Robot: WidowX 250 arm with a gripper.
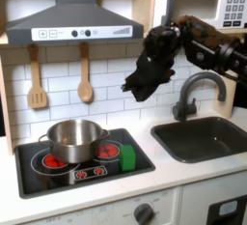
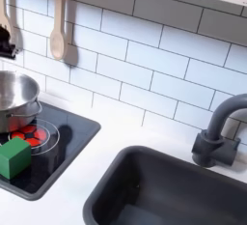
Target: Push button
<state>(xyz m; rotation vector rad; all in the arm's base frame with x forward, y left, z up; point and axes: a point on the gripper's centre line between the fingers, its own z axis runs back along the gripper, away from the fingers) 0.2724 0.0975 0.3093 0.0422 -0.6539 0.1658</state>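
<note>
The black end effector (image 1: 138,86) hangs in mid-air in front of the white tiled wall (image 1: 116,79), above the gap between the black stovetop (image 1: 82,161) and the dark sink (image 1: 207,137) — whether its fingers are apart or together I cannot tell. In the first exterior view the small dark round buttons (image 1: 81,33) sit in a row on the grey range hood (image 1: 68,16), up and to the left of the end effector, well apart from it. A shiny steel pot (image 1: 72,139) stands on the stovetop, a green block (image 1: 127,156) just beside it. Two wooden utensils (image 1: 85,74) hang on the wall. The white surface (image 1: 145,176) carries the stovetop and sink.
</note>
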